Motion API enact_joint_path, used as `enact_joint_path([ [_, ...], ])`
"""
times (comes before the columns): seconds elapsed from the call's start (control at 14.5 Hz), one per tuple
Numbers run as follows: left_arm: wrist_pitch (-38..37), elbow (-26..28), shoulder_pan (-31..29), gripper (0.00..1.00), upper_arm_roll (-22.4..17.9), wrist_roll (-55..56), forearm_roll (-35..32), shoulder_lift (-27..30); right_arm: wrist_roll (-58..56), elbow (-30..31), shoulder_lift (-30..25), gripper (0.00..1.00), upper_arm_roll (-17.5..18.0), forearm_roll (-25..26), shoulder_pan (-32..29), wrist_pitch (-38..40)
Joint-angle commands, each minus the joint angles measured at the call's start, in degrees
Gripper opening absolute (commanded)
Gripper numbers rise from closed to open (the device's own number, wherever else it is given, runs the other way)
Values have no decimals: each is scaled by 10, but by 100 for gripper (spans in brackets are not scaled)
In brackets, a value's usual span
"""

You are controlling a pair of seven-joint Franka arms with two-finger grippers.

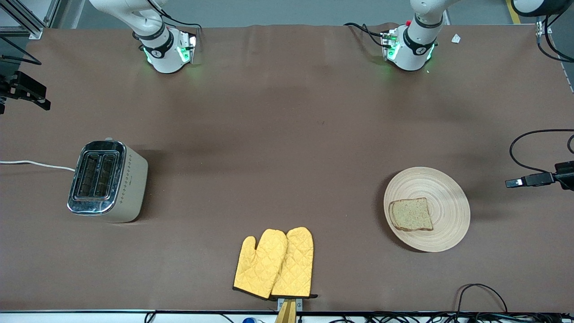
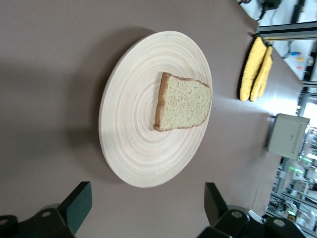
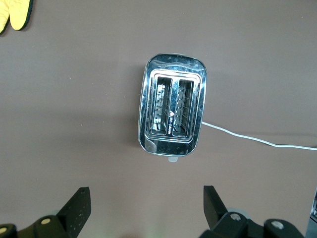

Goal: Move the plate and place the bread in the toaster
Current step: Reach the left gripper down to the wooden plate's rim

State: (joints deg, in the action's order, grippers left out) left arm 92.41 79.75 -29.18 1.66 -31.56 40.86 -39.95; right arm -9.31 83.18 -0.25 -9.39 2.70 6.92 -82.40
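Observation:
The plate lies toward the left arm's end of the table, with the bread flat on it. The toaster stands toward the right arm's end, its two slots empty and its white cord running off the table's end. My left gripper is open and empty, high over the table beside the plate and the bread. My right gripper is open and empty, high over the table beside the toaster. Both grippers show in the front view.
A pair of yellow oven mitts lies near the table's edge closest to the front camera, between toaster and plate. My black grippers with their cables stick in at both ends of the table. The arm bases stand farthest from the front camera.

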Motion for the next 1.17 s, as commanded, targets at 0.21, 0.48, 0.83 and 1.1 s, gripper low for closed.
enact_joint_path([
  [0.21,8,-21,2,86,6,-33,24,-58,-8,-1,-1,100,2,8,-7,6],
  [0.48,22,-21,4,76,8,-56,42,-82,-5,-2,-1,100,6,6,-3,6],
  [0.83,29,-20,6,73,10,-58,49,-103,-7,-2,-1,100,2,4,-7,8],
  [1.1,42,-20,8,69,12,-58,56,-108,-7,-2,-1,100,2,4,-7,10],
])
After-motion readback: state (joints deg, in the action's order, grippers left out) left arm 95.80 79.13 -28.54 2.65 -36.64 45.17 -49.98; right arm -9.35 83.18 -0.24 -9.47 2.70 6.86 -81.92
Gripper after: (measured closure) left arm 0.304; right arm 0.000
